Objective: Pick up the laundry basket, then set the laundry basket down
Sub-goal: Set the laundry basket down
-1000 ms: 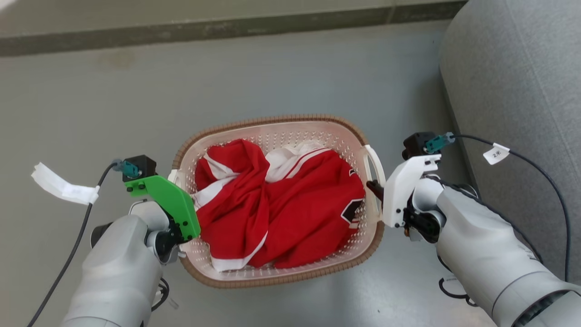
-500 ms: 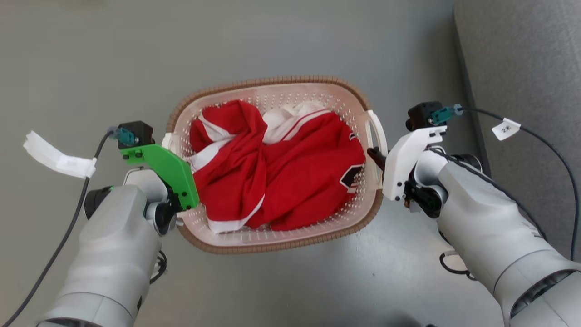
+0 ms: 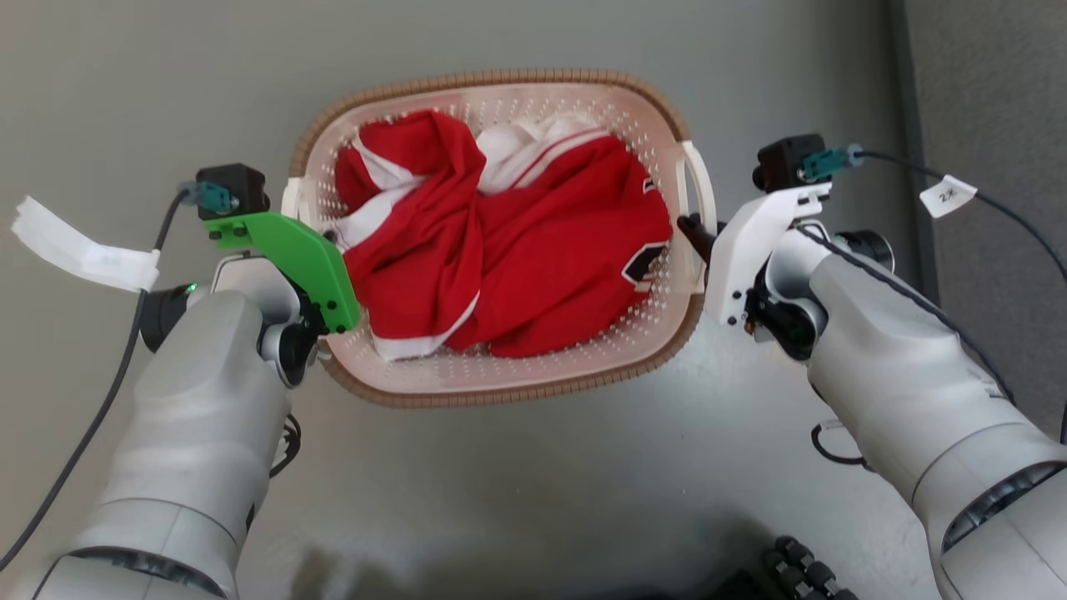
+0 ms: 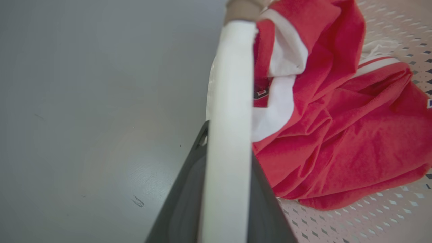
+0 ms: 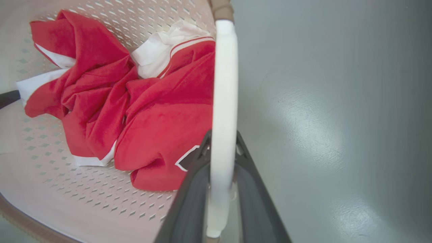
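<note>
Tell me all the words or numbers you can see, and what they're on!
"2米", it seems: on the right cable's tag.
Left cable's tag: marks too blurred to read.
Red shirt, black-and-white patch: no readable letters.

Pale grey forearms [image 3: 200,433], green left bracket [image 3: 292,258], white right bracket [image 3: 746,242], white paper cable tags [image 3: 83,247], dark fingers [image 4: 182,209]

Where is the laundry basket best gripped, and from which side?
By its white side handles, one pincer from each outer side. The laundry basket is too wide for one pincer, and each handle is a thin bar a pincer can close around, as the left pincer and right pincer show.
</note>
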### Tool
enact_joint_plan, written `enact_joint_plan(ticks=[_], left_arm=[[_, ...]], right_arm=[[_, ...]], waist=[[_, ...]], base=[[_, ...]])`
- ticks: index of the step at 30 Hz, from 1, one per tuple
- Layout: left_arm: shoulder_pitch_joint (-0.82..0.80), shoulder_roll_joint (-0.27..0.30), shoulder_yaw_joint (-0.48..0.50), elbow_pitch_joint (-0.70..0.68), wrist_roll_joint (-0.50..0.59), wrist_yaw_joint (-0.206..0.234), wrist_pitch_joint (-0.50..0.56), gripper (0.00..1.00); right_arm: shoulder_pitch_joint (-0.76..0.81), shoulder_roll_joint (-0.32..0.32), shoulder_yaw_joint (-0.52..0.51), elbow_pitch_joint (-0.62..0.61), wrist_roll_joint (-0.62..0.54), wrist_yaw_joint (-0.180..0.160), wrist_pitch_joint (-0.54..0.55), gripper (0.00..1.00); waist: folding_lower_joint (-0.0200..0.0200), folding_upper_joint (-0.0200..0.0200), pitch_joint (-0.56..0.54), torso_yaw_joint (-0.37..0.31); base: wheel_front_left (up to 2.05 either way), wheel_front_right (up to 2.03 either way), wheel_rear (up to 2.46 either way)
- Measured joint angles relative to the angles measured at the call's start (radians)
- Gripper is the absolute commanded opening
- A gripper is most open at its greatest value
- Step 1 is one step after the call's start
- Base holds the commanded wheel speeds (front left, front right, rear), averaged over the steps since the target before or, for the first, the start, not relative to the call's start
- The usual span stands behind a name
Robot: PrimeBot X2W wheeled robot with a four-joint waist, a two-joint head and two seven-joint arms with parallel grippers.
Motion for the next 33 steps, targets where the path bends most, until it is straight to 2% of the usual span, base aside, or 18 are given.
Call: enact_joint_plan(ticks=[7, 20, 33], left_arm=[[-0.029, -0.001, 0.008, 0.006, 0.002, 0.013, -0.040, 0.00], [-0.074, -0.008, 0.001, 0.033, 0.010, 0.022, -0.092, 0.00], [-0.082, -0.014, -0.003, 0.061, 0.010, 0.019, -0.110, 0.00]], right_arm=[[-0.032, -0.001, 0.005, 0.006, -0.011, 0.000, -0.032, 0.00], [-0.077, 0.004, 0.005, 0.038, -0.012, 0.001, -0.065, 0.00], [-0.083, 0.011, 0.008, 0.058, -0.011, 0.002, -0.082, 0.00]], waist=[[0.0000, 0.0000, 0.089, 0.002], [-0.0001, 0.0000, 0.185, -0.002], [-0.0001, 0.0000, 0.207, -0.003]], base=[[0.00, 0.00, 0.00], [0.00, 0.00, 0.00], [0.00, 0.00, 0.00]])
